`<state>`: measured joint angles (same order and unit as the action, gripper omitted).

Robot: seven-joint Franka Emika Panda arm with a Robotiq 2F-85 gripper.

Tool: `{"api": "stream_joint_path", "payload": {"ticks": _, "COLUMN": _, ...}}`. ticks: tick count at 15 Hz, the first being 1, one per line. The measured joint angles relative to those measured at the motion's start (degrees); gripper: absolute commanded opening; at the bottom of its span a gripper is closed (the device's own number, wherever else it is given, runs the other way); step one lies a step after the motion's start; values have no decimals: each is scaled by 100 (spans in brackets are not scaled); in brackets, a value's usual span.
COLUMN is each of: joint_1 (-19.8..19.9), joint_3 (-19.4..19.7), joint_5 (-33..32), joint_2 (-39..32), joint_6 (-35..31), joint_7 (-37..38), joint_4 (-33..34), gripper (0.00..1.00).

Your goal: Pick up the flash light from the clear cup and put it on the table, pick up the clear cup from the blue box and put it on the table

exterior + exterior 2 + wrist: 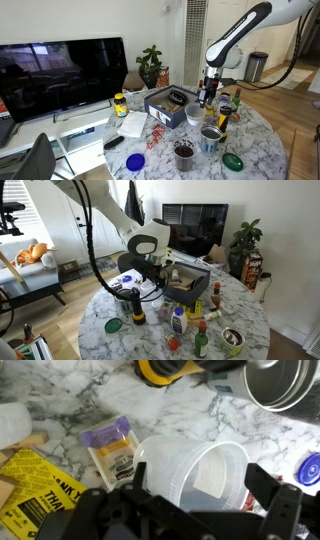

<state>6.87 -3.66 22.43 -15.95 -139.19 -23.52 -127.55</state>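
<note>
In the wrist view the clear cup [190, 465] stands upright on the marble table [70, 405], mouth towards the camera. My gripper [198, 485] is open. My fingers are above the cup, and I cannot tell if they touch it. The yellow and black flash light [165, 370] shows at the top edge, on the table beyond the cup. In an exterior view the flash light [137, 311] stands upright near my gripper [150, 286]. The blue box [165, 103] sits beside the gripper [208, 97], towards the table's middle.
A grey cup [285, 385] stands close at the top right, and a yellow packet [30, 485] and a small purple-topped packet [110, 445] lie to the left. Bottles [178, 320], a dark brown cup [184, 152], and blue [135, 161] and green [232, 160] lids crowd the table.
</note>
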Motion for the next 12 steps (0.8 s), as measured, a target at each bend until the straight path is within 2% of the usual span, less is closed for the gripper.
{"api": "stream_joint_path", "payload": {"ticks": 3, "joint_1": -51, "joint_3": 7, "joint_5": -217, "joint_2": 159, "joint_6": -47, "joint_7": 329, "joint_4": 36, "gripper": 100}}
{"api": "stream_joint_path", "payload": {"ticks": 4, "joint_1": -66, "joint_3": 20, "joint_5": -297, "joint_2": 157, "joint_6": -125, "joint_7": 473, "joint_4": 58, "gripper": 91}}
{"api": "stream_joint_path", "payload": {"ticks": 5, "joint_1": -77, "joint_3": 37, "joint_5": -354, "joint_2": 133, "joint_6": -209, "joint_7": 595, "joint_4": 88, "gripper": 74}}
{"api": "stream_joint_path", "payload": {"ticks": 12, "joint_1": -85, "joint_3": 56, "joint_5": -386, "joint_2": -359, "joint_6": -366, "joint_7": 801, "joint_4": 451, "gripper": 19}}
